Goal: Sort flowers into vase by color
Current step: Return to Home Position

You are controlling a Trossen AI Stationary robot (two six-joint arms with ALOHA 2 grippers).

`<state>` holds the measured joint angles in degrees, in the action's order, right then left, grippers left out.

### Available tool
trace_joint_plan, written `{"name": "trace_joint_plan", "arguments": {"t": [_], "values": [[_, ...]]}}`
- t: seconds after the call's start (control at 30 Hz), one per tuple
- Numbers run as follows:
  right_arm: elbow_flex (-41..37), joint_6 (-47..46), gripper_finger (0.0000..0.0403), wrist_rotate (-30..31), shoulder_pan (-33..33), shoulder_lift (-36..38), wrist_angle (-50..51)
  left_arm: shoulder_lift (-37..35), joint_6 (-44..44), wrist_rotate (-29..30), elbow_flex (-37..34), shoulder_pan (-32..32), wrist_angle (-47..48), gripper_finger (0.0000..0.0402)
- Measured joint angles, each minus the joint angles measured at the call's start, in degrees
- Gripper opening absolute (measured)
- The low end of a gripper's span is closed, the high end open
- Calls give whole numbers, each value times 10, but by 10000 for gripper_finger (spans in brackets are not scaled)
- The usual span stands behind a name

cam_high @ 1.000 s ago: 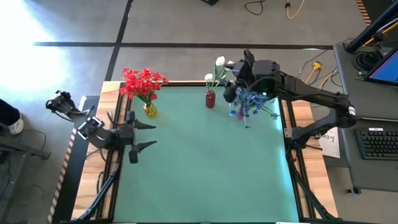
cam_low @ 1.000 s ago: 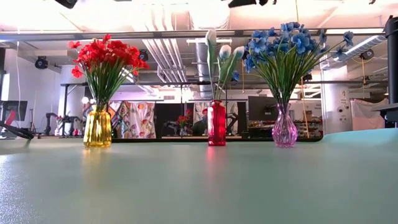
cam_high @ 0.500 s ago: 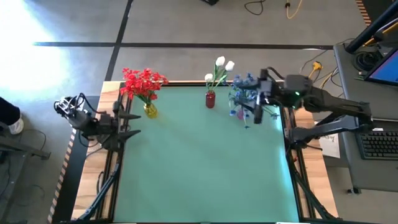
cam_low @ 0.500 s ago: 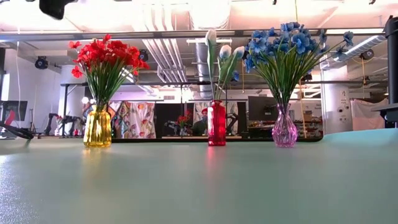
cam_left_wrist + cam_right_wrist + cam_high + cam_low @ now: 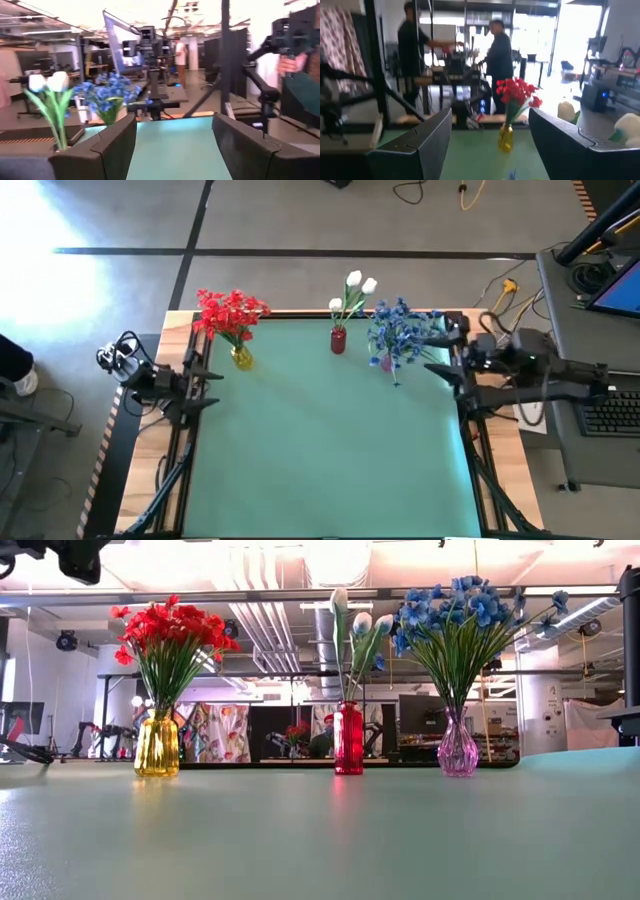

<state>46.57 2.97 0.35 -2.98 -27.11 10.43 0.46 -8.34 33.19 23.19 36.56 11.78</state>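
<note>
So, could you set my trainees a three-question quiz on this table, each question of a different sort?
1. True or false: the blue flowers stand in the pink vase.
2. Which flowers stand in the red vase? A red, B white, C blue.
3. In a word or two: what do the left gripper and the right gripper hold?

Key
1. True.
2. B: the white flowers.
3. Nothing: each one's fingers are open, with nothing between them.
</note>
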Motion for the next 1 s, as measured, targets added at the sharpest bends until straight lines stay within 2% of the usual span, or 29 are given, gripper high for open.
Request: {"name": "trace_joint_plan", "arguments": {"t": [0.13, 0.27, 0.37, 0.43, 0.5, 0.57, 0.77, 0.9, 1.0], "values": [[-56, -21, 258, -5, 0, 79, -7, -5, 3, -54, -18, 0, 6, 249], [-90, -53, 262, -36, 0, 161, -5, -3, 71, -194, -27, 0, 22, 249], [-116, -60, 262, -58, 0, 224, -4, -4, 102, -247, -39, 0, 23, 249], [-139, -55, 260, -61, 0, 264, 1, -4, 106, -253, -50, 0, 27, 249], [-155, -53, 258, -64, 0, 270, -11, -5, 107, -252, -59, -1, 30, 249], [-164, -57, 256, -64, 0, 262, 18, -5, 110, -252, -73, 0, 33, 249], [-220, -48, 255, -64, 0, 224, -56, -5, 111, -203, -124, 0, -24, 249], [-278, -38, 254, -63, 0, 235, -128, -5, 68, -202, -161, -1, -108, 249], [-330, -38, 250, -64, 0, 245, -164, -5, 63, -202, -180, -1, -121, 249]]}}
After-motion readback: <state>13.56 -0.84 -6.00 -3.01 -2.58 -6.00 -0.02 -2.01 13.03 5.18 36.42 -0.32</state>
